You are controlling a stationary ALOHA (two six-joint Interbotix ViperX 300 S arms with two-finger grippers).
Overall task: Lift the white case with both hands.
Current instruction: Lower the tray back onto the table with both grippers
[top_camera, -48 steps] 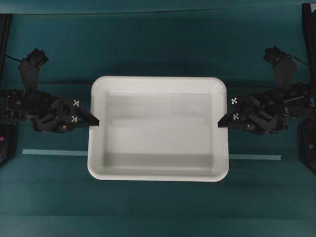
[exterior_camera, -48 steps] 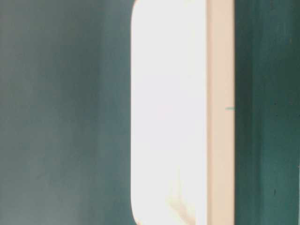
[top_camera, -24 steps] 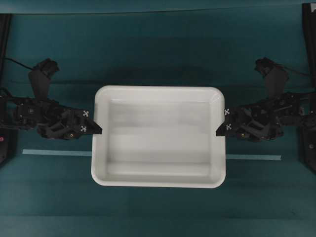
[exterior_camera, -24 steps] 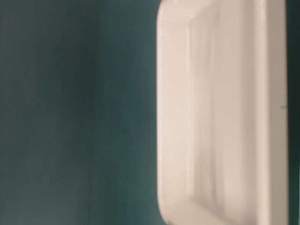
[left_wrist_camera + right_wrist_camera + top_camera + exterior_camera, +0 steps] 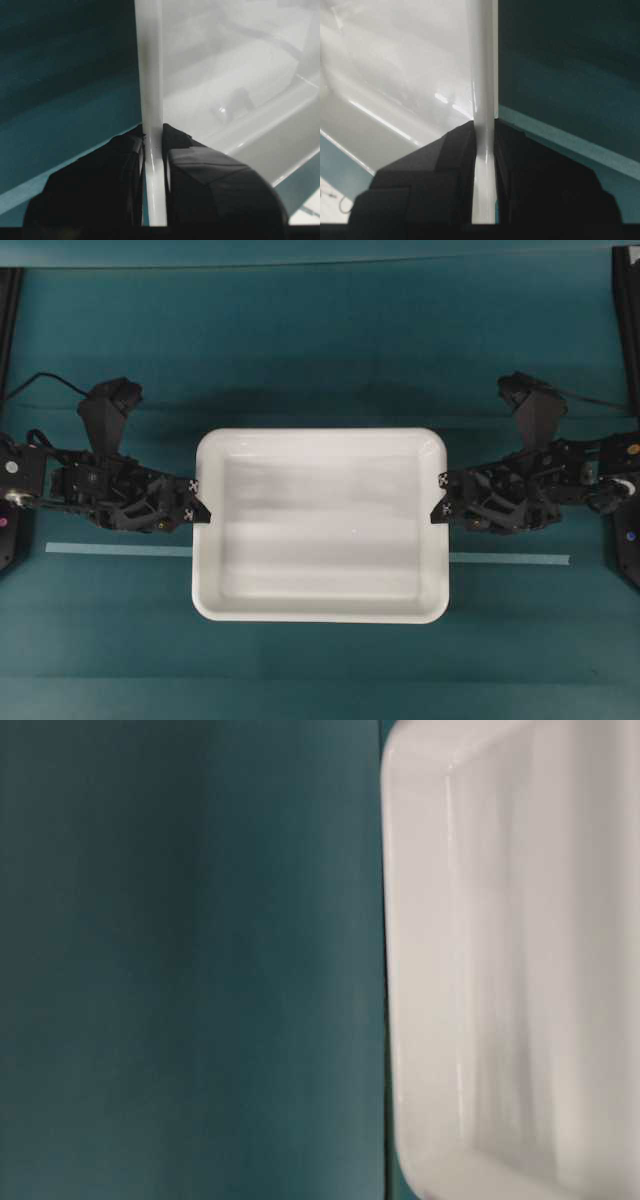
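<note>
The white case [image 5: 320, 525] is being lowered toward the middle of the teal desk [image 5: 320, 340], held by its two short ends. The left gripper [image 5: 200, 512] pinches the left rim, and the right gripper [image 5: 438, 510] pinches the right rim; each wrist view shows the jaws pressed on either side of the thin rim wall [image 5: 152, 125], one inside the case, one outside. To lower it well, both arms should probably sink together at one pace and keep the same spacing, since pulling apart or squeezing inward could bend the rim or tilt the glossy case out of a grip. Both arms reach inward from the desk's side edges, forearms low and nearly level, jaws pointing at each other across the case, slightly on its far half.
</note>
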